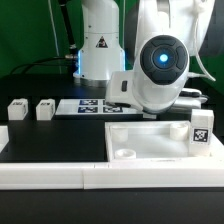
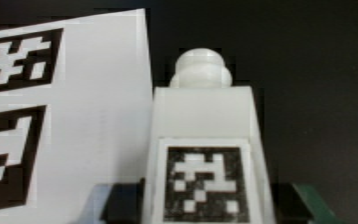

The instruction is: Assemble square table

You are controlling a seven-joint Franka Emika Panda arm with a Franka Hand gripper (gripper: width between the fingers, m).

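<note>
In the wrist view a white table leg point(image 2: 201, 120) with a black-white tag lies on the black table, rounded tip pointing away from me. My gripper point(image 2: 206, 203) is shut on the leg. Its dark fingers point(image 2: 123, 203) press against both sides of the tagged end. In the exterior view the arm's white hand point(image 1: 155, 70) hides the fingers and this leg. The square tabletop slab point(image 1: 150, 140) lies at the exterior view's right, with a tagged leg standing at one corner and round sockets at the other three. Two more legs point(image 1: 17, 110) point(image 1: 45, 108) lie at the left.
The marker board point(image 1: 95, 103) point(image 2: 51, 100) lies flat right beside the gripped leg. A long white bar fence point(image 1: 60, 176) runs along the front edge of the black table. The robot's base point(image 1: 98, 45) stands behind.
</note>
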